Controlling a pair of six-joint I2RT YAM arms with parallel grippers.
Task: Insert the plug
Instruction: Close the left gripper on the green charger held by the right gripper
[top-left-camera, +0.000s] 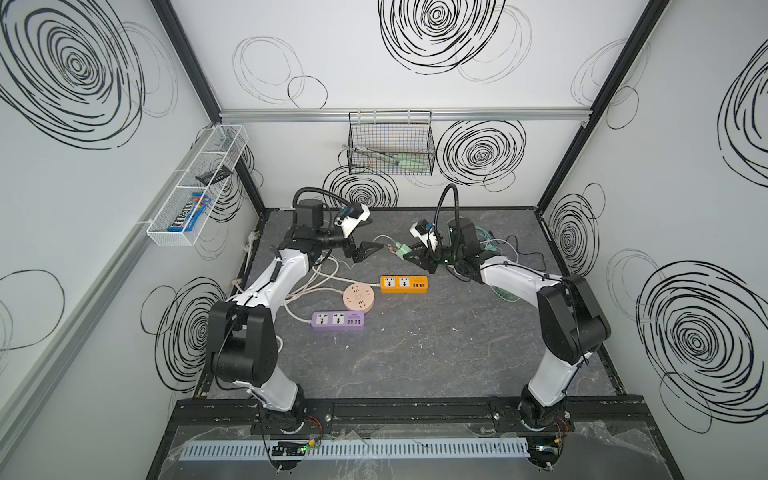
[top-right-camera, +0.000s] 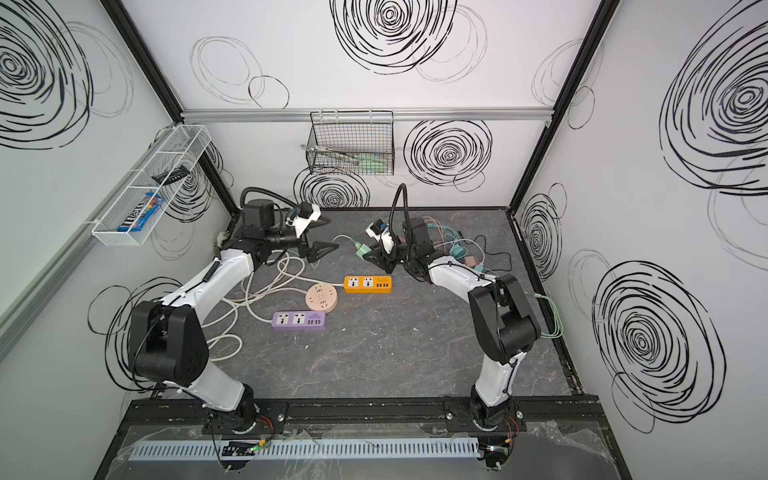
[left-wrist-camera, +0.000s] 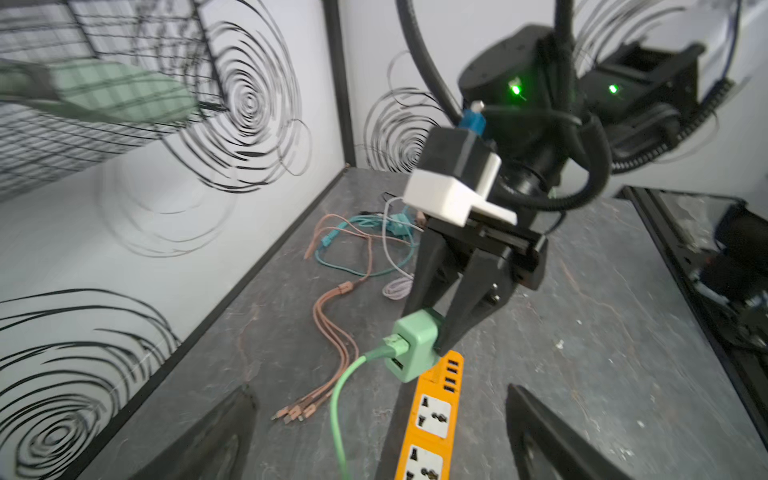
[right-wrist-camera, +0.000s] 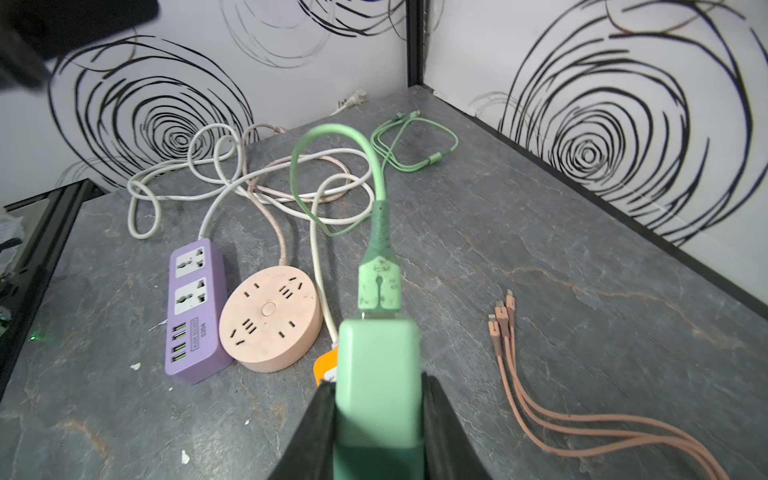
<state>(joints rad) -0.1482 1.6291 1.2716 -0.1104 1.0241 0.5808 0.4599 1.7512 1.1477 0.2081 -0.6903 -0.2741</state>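
The plug (right-wrist-camera: 378, 357) is a mint-green block with a green cable (right-wrist-camera: 376, 232) stuck into its front. My right gripper (right-wrist-camera: 378, 380) is shut on its sides and holds it above the table. In both top views the plug (top-left-camera: 402, 250) (top-right-camera: 360, 250) hangs behind the orange power strip (top-left-camera: 404, 284) (top-right-camera: 368, 284). In the left wrist view the plug (left-wrist-camera: 415, 345) sits in the right gripper (left-wrist-camera: 436, 332) over the strip's (left-wrist-camera: 432, 419) USB end. My left gripper (top-left-camera: 368, 253) (left-wrist-camera: 379, 390) is open and empty, a short way left of the plug.
A round pink socket (top-left-camera: 358, 298) and a purple power strip (top-left-camera: 338, 320) lie in front of the orange one, with white cords (top-left-camera: 316, 278) coiled to the left. Pink multi-head cable (right-wrist-camera: 511, 332) and teal cables (left-wrist-camera: 357, 249) lie at the back right. A wire basket (top-left-camera: 390, 143) hangs on the back wall.
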